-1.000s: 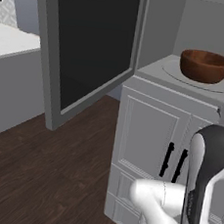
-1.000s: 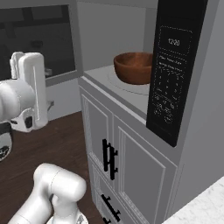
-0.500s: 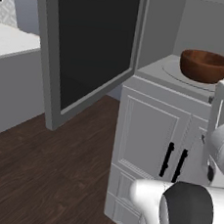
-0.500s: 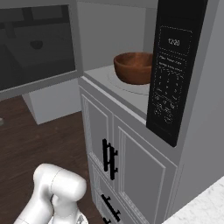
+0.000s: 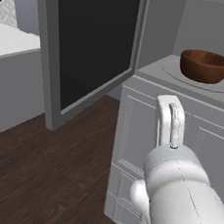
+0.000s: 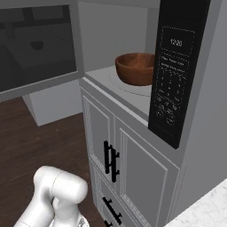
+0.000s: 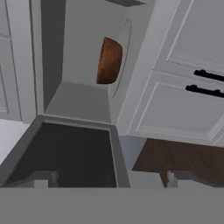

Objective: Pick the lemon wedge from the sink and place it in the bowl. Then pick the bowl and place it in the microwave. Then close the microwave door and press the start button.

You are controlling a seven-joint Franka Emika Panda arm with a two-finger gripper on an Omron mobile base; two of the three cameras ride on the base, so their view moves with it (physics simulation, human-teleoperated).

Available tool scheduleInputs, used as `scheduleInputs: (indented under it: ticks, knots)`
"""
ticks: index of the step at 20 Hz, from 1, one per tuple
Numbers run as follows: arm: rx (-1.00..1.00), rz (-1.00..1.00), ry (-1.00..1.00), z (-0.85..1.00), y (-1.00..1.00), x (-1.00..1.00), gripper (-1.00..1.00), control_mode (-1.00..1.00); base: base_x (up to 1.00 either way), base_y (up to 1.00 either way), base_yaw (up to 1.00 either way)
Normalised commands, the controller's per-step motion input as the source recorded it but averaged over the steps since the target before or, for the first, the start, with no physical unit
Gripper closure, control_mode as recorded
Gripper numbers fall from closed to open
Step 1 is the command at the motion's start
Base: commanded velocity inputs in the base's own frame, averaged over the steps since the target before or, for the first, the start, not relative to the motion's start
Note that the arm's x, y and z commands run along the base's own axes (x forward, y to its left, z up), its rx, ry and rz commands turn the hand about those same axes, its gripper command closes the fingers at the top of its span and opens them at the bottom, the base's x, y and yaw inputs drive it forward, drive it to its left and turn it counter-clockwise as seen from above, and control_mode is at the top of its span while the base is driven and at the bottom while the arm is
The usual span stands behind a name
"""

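The reddish-brown bowl (image 5: 205,65) (image 6: 135,68) sits on the pale turntable (image 5: 205,85) inside the open microwave (image 6: 106,40). In the rolled hand view the bowl (image 7: 108,61) lies sideways in the grey cavity. The microwave door (image 5: 91,52) (image 6: 35,48) (image 7: 74,153) stands swung wide open, its dark glass facing out. My gripper (image 7: 107,179) is open, with nothing between its fingertips (image 7: 43,177); it hangs back from the microwave, near the door's edge. The lemon wedge is hidden and the sink is out of view.
The black control panel (image 6: 175,88) reads 12:20 to the right of the cavity. Grey cabinet doors with black handles (image 6: 111,162) (image 7: 205,83) sit under the microwave. A white counter (image 5: 13,43) stands at the left above dark wooden floor (image 5: 43,175).
My arm has swung away from the microwave's front and dropped lower, out of the right base view's left side. The bowl and the door have not moved.
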Motion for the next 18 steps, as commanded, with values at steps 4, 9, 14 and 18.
scheduleInputs:
  ticks: [4,9,14,18]
  knots:
    - [-0.07,-0.04,-0.06,-0.4,1.0,0.15,-1.0,-1.0,0.0,0.0,0.0]
    - [-0.08,-0.06,-0.12,-0.39,0.93,0.34,-1.0,-1.0,0.0,0.0,0.0]
    - [-0.04,-0.01,-0.05,-0.4,0.5,0.52,-1.0,-1.0,0.0,0.0,0.0]
    - [-0.03,-0.01,-0.07,-0.45,0.6,0.87,-1.0,-1.0,0.0,0.0,0.0]
